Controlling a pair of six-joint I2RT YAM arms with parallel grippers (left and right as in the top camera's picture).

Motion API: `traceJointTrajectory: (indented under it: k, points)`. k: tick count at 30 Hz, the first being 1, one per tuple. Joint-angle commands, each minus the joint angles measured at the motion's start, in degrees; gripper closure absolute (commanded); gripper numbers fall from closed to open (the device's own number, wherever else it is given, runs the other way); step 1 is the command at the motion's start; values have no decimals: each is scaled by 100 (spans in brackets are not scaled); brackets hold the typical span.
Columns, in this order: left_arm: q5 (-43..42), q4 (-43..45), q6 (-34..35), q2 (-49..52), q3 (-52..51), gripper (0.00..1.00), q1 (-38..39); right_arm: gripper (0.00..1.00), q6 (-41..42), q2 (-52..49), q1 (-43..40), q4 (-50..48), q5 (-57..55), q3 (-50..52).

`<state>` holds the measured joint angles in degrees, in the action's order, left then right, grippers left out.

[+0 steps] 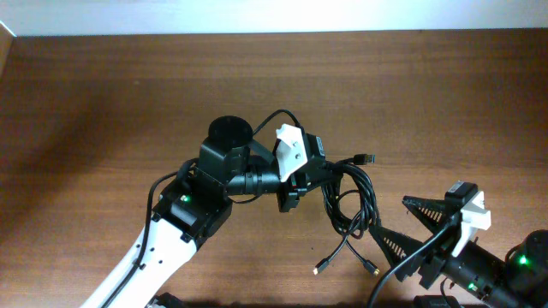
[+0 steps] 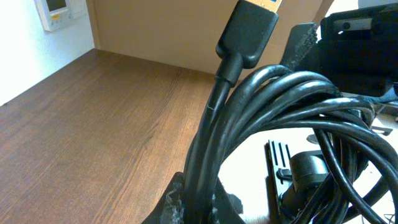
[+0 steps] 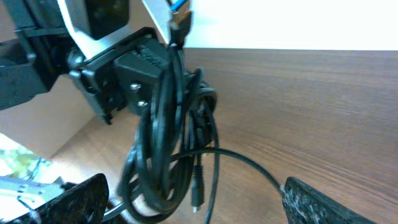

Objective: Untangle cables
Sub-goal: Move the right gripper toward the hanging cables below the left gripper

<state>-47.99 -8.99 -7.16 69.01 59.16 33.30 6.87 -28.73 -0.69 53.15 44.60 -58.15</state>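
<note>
Left gripper clamped on cables; bundle hangs from it, near bench centre. Right gripper spread wide, holds nothing, right of centre, close to bundle.

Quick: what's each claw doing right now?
Left claw: closed, holding the bunched cables.
Right claw: wide open, holding nothing.

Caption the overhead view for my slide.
Left pincer grips the bundled cables; open right pincer sits nearby, empty.
</note>
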Motion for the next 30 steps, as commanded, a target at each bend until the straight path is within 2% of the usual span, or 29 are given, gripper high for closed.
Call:
traceJointTrajectory:
  k: [1,15,25,30]
  points:
    - [-238,37,111,-46,127,100,-20,12,-68,-31,31,-26,-555,-81]
    - [-236,42,111,-46,127,100,-20,12,-68,-31,31,-216,-1097,-81]
    - [-234,127,116,-46,127,100,-2,12,-68,-31,31,-210,-249,-81]
    - [-240,175,190,-44,127,100,-2,12,-70,-31,31,-192,-190,-79]
